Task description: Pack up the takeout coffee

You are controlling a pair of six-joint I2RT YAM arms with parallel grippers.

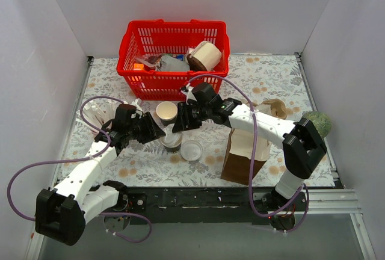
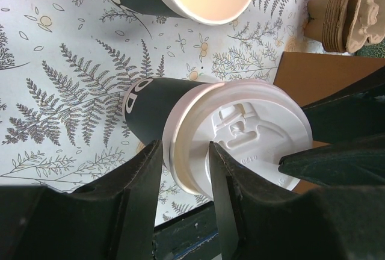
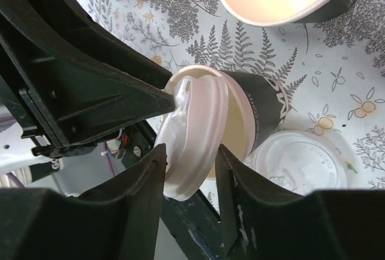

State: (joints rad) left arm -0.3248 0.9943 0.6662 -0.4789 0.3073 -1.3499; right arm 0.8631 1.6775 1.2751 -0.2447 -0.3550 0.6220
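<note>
Two dark paper cups are on the bench [image 1: 271, 73]: the takeout coffee [image 2: 147, 112], between the arms, and a lidless cup [image 1: 166, 111] just behind it. There are two white lids: the coffee's lid [image 3: 192, 121], sitting askew, and a loose lid [image 3: 301, 160] beside it. The left pincer [image 2: 183, 148], part open, clasps the coffee's lidded rim. The right pincer [image 3: 189, 151] straddles that lid's edge; I cannot tell whether it grips.

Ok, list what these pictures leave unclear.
- Top view: the takeout coffee is hidden only at its edge beneath the left gripper and right gripper.
- Wrist views: its contents, covered by the lid.
- Top view: items in the red basket, too small to name.
- Top view: inside the paper bag, partly blocked by the right arm.
</note>
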